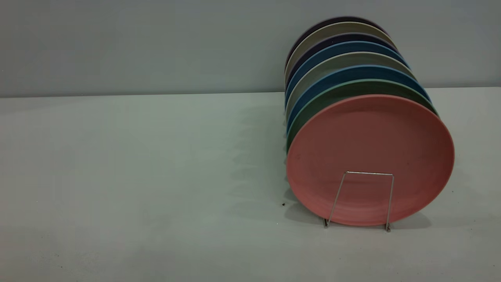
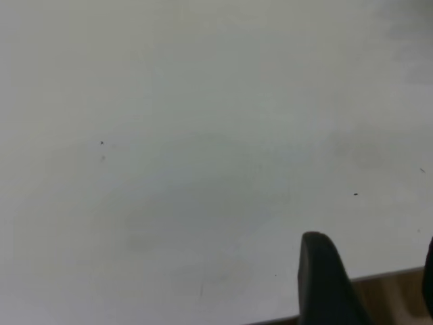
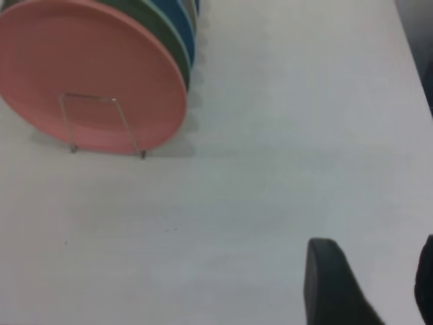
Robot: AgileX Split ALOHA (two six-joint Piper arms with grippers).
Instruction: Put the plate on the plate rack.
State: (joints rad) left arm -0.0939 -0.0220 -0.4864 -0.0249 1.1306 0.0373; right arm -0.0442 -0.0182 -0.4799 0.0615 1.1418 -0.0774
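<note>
Salmon-pink plate [image 1: 370, 152] stands on edge in the front slot of the wire plate rack [image 1: 366, 197], retained by the front loop, ahead of the teal-green plate [image 1: 313, 113]. Left tool [image 2: 369, 281] and right tool [image 3: 369, 284] hover over bare desk [image 1: 137, 176], fingers apart, empty.

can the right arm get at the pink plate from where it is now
Probably yes. In the right wrist view the right gripper hangs over bare table, and nothing lies between it and the pink plate, which stands frontmost in the plate rack.
</note>
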